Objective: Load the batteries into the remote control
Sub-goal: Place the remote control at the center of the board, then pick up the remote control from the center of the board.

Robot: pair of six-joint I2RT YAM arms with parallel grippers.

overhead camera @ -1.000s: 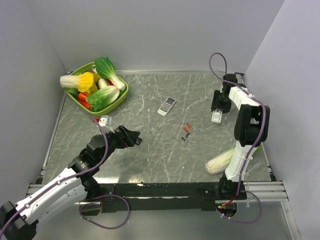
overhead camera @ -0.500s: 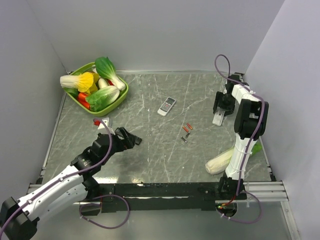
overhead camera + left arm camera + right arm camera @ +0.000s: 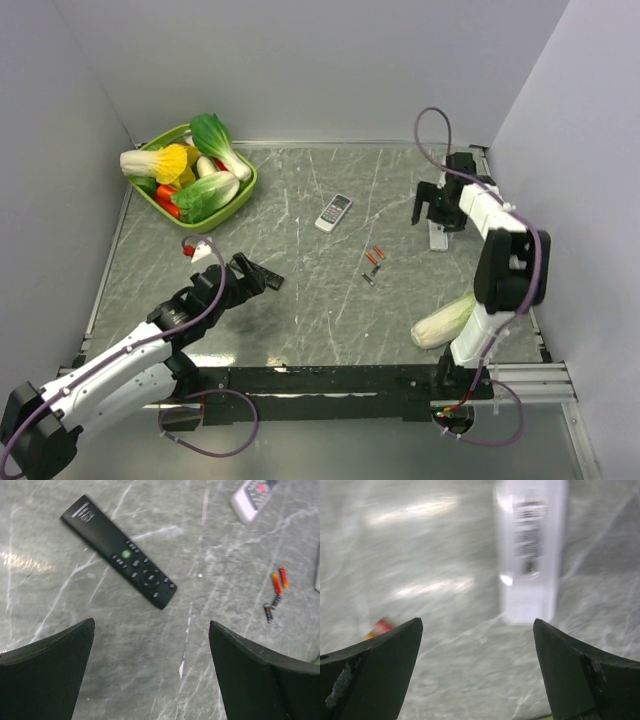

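Lying between the left gripper and right gripper, batteries touch neither.

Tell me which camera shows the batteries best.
Left wrist: the batteries lie unobstructed, two orange-red and two dark ones distinguishable. Top external shows them only as tiny specks. Right wrist catches just a blurred orange-red bit near the left frame edge.

The top view looks down from high behind the near edge over the whole desk. The left wrist view faces down from well above it, sharing the batteries with the top view. The right wrist view sits close and blurred.
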